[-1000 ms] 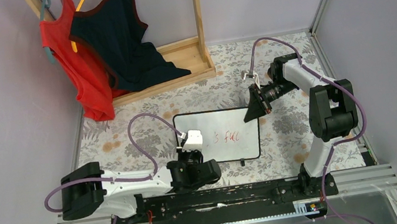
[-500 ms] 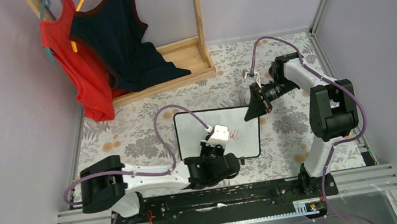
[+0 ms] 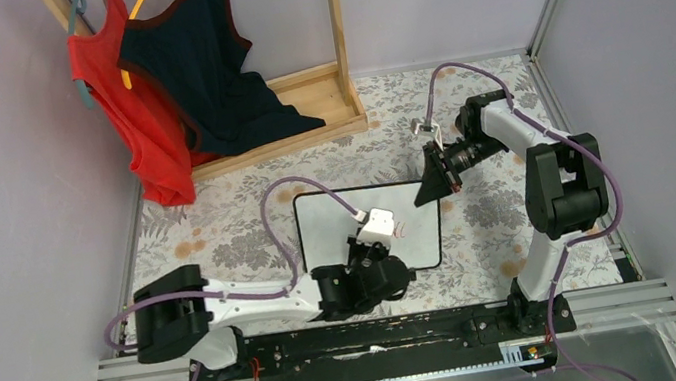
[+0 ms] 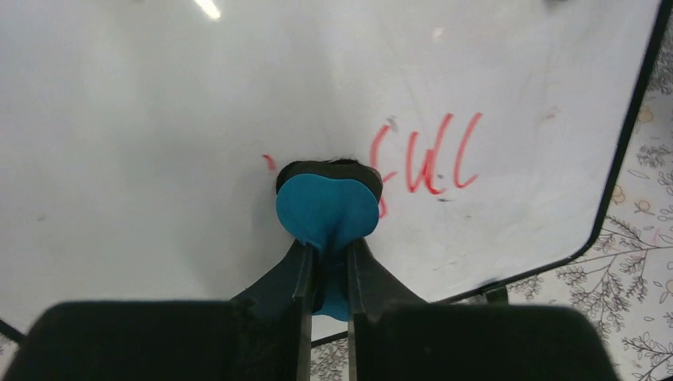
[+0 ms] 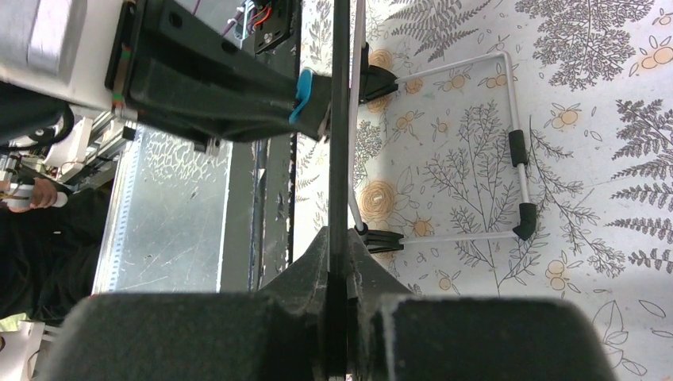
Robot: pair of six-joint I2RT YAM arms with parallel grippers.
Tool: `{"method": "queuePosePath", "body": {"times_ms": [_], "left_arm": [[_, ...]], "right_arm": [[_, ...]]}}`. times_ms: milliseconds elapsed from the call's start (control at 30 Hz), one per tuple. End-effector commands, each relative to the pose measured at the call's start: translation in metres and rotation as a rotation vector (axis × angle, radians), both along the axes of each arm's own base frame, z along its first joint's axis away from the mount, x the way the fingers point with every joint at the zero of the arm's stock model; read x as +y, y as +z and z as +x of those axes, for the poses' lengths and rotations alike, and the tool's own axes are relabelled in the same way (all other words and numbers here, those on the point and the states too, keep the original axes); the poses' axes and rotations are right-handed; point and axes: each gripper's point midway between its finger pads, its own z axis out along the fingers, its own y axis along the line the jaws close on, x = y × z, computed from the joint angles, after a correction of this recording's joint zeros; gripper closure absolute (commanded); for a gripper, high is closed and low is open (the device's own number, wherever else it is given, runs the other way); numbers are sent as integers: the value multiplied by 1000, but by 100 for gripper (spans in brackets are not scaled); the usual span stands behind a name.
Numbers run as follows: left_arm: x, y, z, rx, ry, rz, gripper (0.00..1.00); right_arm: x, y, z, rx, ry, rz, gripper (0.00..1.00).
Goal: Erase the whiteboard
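Whiteboard sits on the floral tablecloth between the two arms, near the table's front edge. It looks propped at a tilt, not flat: the right wrist view shows it edge-on with a white wire stand reaching out behind it onto the cloth

Right gripper is pinched narrow on the board's black frame at the far right corner. I read this as bracing, so the board does not slide or tip back under the wiping pressure

Left gripper is closed on a small blue eraser, clamped by its lower part. The rounded head stands clear of the jaws and presses against the white face. Holding it this way keeps the fingers off the board and gives the pad full contact

Red writing remains just right of the eraser, three or four strokes, with the nearest stroke touching the pad's edge. A small red fleck shows just left of it. The rest of the face looks clean apart from faint specks

Judgement: wiping is mid-way, and the next pass should go rightward over the letters

Containers: none in view. The nearest thing to one is the wooden rack at the back, which carries a red top and a black top on hangers, well apart from the work
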Motion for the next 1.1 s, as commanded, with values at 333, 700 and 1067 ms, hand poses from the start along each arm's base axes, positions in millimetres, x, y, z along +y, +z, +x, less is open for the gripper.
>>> {"method": "queuePosePath", "body": {"times_ms": [333, 700, 1067], "left_arm": [[70, 14, 7, -47, 168, -15, 100], [-13, 8, 15, -35, 21, -33, 100], [-87, 39, 21, -57, -104, -123, 100]], "right_arm": [[8, 11, -15, 95, 20, 12, 100], [8, 12, -17, 89, 22, 10, 100], [9, 13, -17, 87, 21, 13, 100]]}}
